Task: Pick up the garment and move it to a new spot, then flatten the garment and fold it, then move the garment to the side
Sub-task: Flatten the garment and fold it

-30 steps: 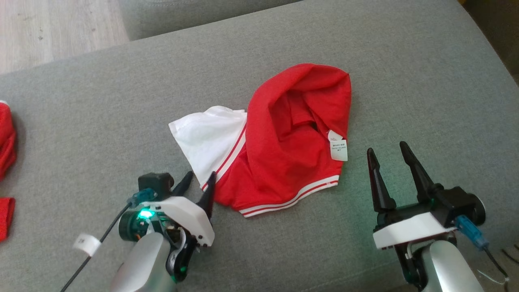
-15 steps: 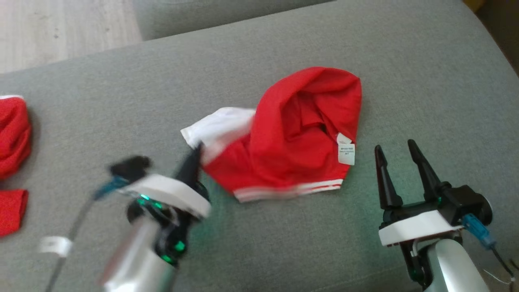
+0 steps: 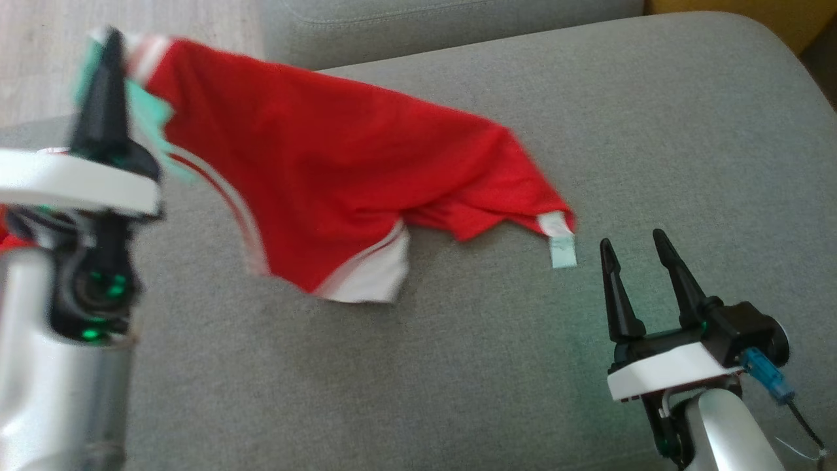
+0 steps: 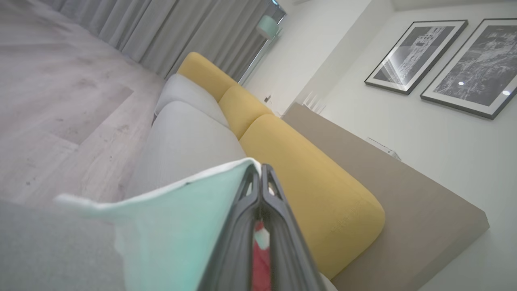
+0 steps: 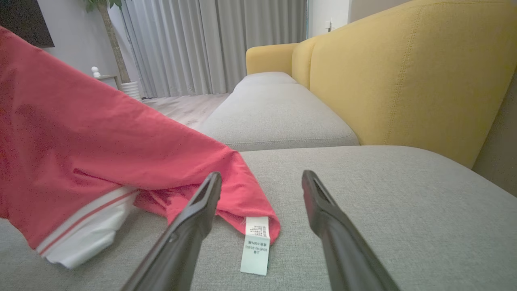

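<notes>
The red garment (image 3: 340, 176) with white striped trim hangs stretched from the upper left of the head view down to the grey sofa cushion (image 3: 458, 366). My left gripper (image 3: 108, 46) is raised high and shut on the garment's white corner (image 4: 177, 210). A strip of red cloth shows between its fingers in the left wrist view. The garment's lower end with its care label (image 3: 562, 250) rests on the cushion. My right gripper (image 3: 631, 245) stands open just right of the label, holding nothing. In the right wrist view the garment (image 5: 101, 153) drapes left of the open fingers (image 5: 202, 202).
A yellow sofa backrest (image 5: 404, 76) runs along the right. A second grey cushion (image 5: 274, 113) lies beyond this one. Wooden floor (image 3: 52, 59) shows at the upper left. A bit of other red cloth (image 3: 8, 239) peeks out beside my left arm.
My left gripper has risen up and to the left with the garment's white corner, pulling the crumpled garment open and partly off the cushion. The right gripper has stayed put. The camera shifted slightly.
</notes>
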